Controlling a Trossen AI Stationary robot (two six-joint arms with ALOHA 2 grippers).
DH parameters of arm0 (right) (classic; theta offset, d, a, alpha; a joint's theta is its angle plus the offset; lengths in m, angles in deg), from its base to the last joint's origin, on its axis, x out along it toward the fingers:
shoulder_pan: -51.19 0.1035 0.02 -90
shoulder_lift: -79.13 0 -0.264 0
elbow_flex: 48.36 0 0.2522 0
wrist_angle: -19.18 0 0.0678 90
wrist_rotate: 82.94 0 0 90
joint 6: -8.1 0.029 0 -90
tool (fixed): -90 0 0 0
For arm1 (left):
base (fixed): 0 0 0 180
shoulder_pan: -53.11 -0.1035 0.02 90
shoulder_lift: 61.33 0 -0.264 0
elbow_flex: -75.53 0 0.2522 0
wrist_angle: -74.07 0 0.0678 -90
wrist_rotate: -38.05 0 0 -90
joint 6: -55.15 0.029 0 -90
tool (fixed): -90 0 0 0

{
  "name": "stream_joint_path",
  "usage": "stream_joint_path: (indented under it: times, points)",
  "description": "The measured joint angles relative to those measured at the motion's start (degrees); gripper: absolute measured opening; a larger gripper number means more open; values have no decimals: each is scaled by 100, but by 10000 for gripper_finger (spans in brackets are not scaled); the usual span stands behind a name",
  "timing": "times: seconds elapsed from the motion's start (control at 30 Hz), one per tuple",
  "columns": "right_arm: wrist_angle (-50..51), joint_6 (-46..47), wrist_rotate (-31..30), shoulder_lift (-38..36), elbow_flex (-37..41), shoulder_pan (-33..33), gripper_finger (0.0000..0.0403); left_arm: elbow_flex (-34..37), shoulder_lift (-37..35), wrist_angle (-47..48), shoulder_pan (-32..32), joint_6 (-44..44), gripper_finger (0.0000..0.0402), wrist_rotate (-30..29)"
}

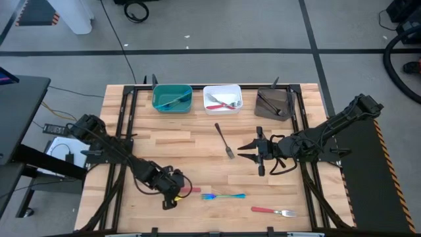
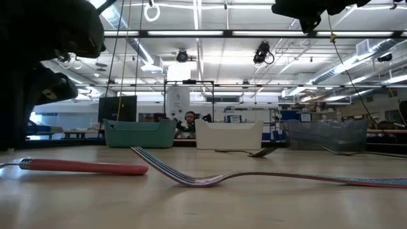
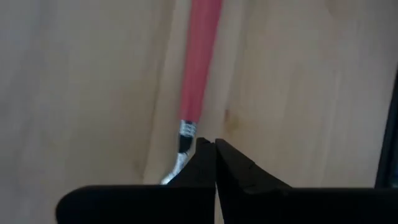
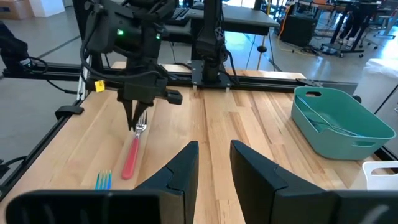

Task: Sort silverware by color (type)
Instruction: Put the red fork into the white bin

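My left gripper [image 1: 172, 195] is low at the table's near left, shut above the silver end of a red-handled fork [image 1: 191, 190], whose handle lies on the wood [image 2: 82, 167]. An iridescent blue-teal fork [image 1: 224, 195] lies just right of it, resting on its curved neck [image 2: 191, 180]. A second red-handled fork [image 1: 273, 211] lies near the front edge. A dark fork [image 1: 224, 141] lies at mid-table. My right gripper [image 1: 253, 150] hovers open to the right of the dark fork, touching nothing, with its fingers spread in its wrist view [image 4: 214, 163]. My left gripper comes from above, pointing down, at the red-handled fork's silver neck [image 3: 184, 138], just past the end of the red handle. The shut fingers [image 3: 231, 163] cover the tines, but hold nothing yet. The handle [image 4: 130, 158] rests on the table.
Three bins stand along the far edge: a teal bin [image 1: 172, 99] with blue-teal forks, a white bin [image 1: 222, 99] with red-handled forks, and a dark brown bin [image 1: 274, 103] with dark forks. Black rails [image 1: 125, 125] run along both table sides. Bare wood lies between the bins and the loose forks.
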Motion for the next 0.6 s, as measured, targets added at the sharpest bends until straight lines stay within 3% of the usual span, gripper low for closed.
stream_joint_path:
  times: [0.3, 0.6]
  points:
    - [2, 0, 3, 0, 0, 0, 101, 0, 0, -97, -344, 203, 60, -22]
    - [52, 0, 7, 0, 0, 0, 101, -2, 42, -164, -251, 199, 90, -22]
